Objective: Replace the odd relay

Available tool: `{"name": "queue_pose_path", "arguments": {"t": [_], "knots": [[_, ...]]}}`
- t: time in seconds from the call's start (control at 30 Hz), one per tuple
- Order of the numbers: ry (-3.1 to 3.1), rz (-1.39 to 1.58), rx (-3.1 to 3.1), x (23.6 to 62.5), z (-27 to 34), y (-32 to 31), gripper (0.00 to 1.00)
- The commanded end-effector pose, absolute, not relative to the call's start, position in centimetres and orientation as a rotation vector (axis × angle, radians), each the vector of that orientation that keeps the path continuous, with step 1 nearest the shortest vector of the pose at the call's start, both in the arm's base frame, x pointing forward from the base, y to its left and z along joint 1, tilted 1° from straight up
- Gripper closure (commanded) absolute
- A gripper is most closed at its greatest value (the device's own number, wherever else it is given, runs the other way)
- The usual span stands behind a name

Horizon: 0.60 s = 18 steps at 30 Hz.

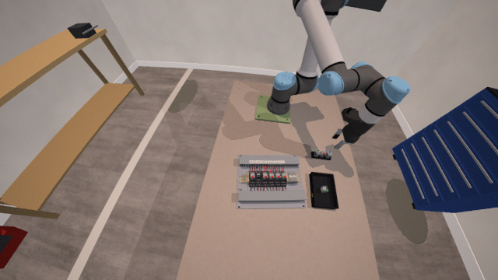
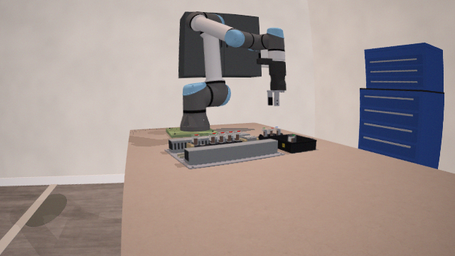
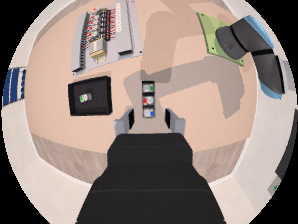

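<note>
My gripper [image 1: 338,139] [image 2: 274,101] [image 3: 149,115] is open and empty, high above the table near the black spare holder [image 3: 145,82]. The holder bears three relays: one with a green button [image 3: 148,88], one with a red button [image 3: 148,100] in the middle, one with a blue button [image 3: 149,113] nearest the gripper. In the socket row, several relays with red buttons stand; the second socket [image 1: 258,177] from the left in the top view is empty. A relay with a green button [image 1: 324,189] [image 2: 291,139] [image 3: 85,97] lies in the black tray [image 1: 323,201] [image 2: 305,145] [image 3: 102,106].
Grey wire ducts [image 1: 272,196] [image 2: 231,151] run along both sides of the socket row. The tray is beside the panel, with the spare holder behind it. The arm's green base plate [image 1: 262,113] [image 3: 210,42] is behind the panel. A blue drawer cabinet [image 2: 402,121] stands right of the table.
</note>
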State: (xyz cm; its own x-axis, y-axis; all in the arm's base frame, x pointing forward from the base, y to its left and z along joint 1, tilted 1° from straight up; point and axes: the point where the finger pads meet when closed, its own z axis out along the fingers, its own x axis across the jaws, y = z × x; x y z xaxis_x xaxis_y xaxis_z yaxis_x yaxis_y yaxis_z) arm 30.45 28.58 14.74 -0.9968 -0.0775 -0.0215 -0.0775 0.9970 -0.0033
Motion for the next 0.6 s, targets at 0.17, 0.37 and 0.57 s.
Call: {"name": "queue_pose_path", "arguments": {"t": [0.17,0.37,0.57], "knots": [[3.116,-0.003,-0.121,30.7,13.6,27.9,0.00],[3.116,-0.003,-0.121,31.1,11.7,26.8,0.00],[3.116,-0.003,-0.121,31.1,11.7,26.8,0.00]]}}
